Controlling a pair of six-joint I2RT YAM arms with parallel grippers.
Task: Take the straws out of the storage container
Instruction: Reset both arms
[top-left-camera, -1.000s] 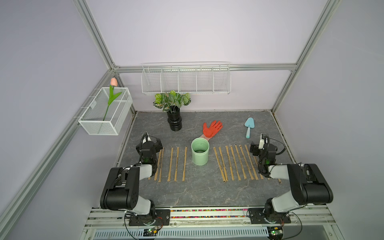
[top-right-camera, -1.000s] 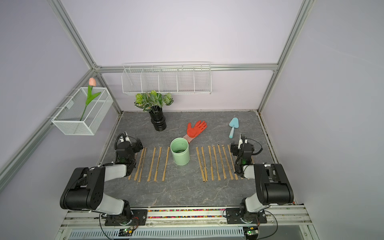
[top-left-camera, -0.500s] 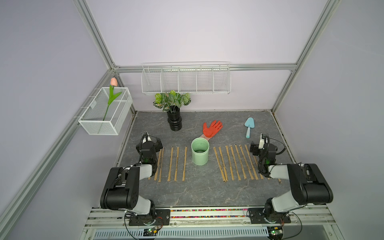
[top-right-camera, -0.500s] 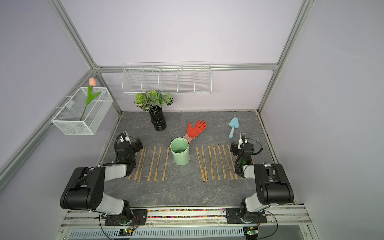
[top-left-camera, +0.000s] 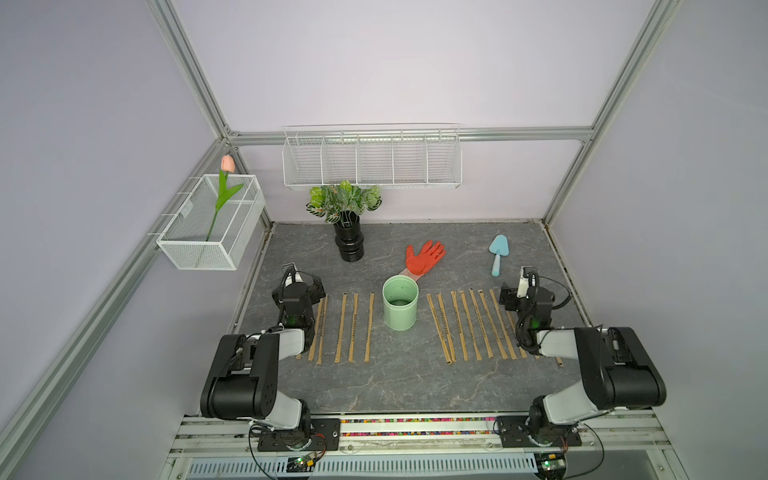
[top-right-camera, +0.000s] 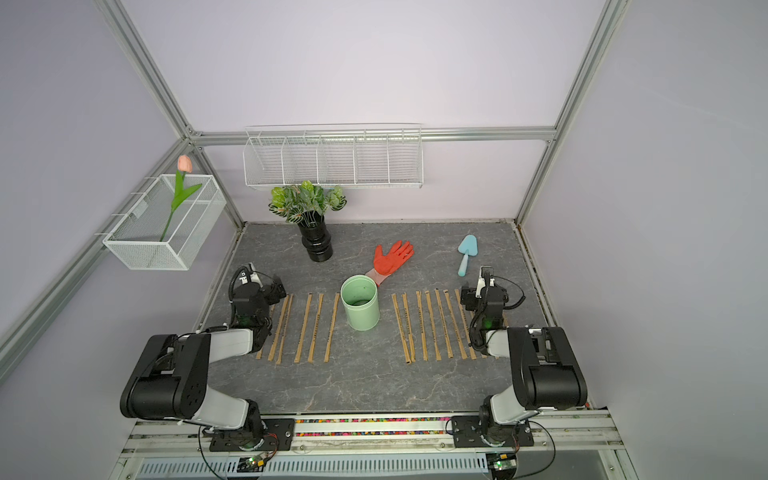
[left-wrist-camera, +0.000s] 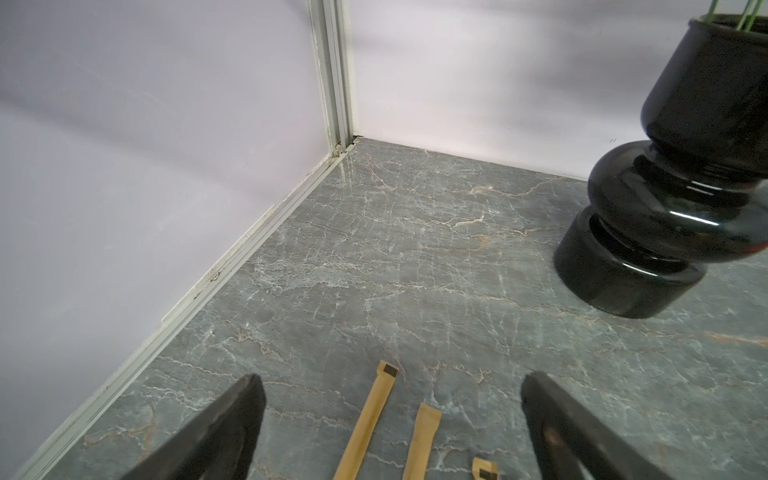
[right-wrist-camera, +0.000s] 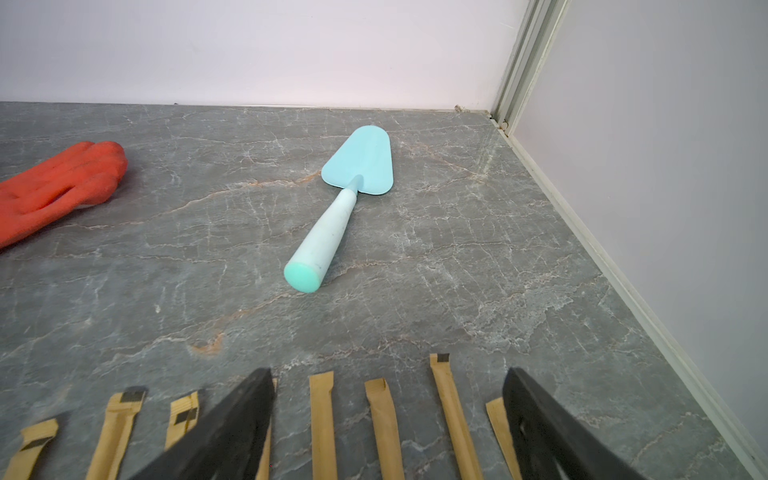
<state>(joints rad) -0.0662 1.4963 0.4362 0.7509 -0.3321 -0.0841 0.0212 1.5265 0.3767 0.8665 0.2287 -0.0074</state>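
Note:
The storage container, a mint-green cup (top-left-camera: 400, 307) (top-right-camera: 360, 305), stands upright mid-table, and I see no straws inside it. The tan straws lie flat in two rows, one left of the cup (top-left-camera: 354, 328) (top-right-camera: 316, 326) and one right of it (top-left-camera: 469, 324) (top-right-camera: 432, 324). My left gripper (top-left-camera: 301, 289) (top-right-camera: 257, 295) (left-wrist-camera: 390, 377) is open, low over the far ends of the leftmost straws (left-wrist-camera: 374, 415). My right gripper (top-left-camera: 519, 297) (top-right-camera: 484, 297) (right-wrist-camera: 387, 372) is open too, its fingers straddling the far ends of several rightmost straws (right-wrist-camera: 322, 415). Neither gripper holds anything.
A black ribbed vase with a leafy plant (top-left-camera: 349, 245) (left-wrist-camera: 665, 199) stands at the back left. A red glove (top-left-camera: 424, 257) lies just behind the cup, and a light-blue trowel (top-left-camera: 497, 253) (right-wrist-camera: 345, 208) lies at the back right. White wire baskets (top-left-camera: 372, 160) (top-left-camera: 212, 224) hang on the walls.

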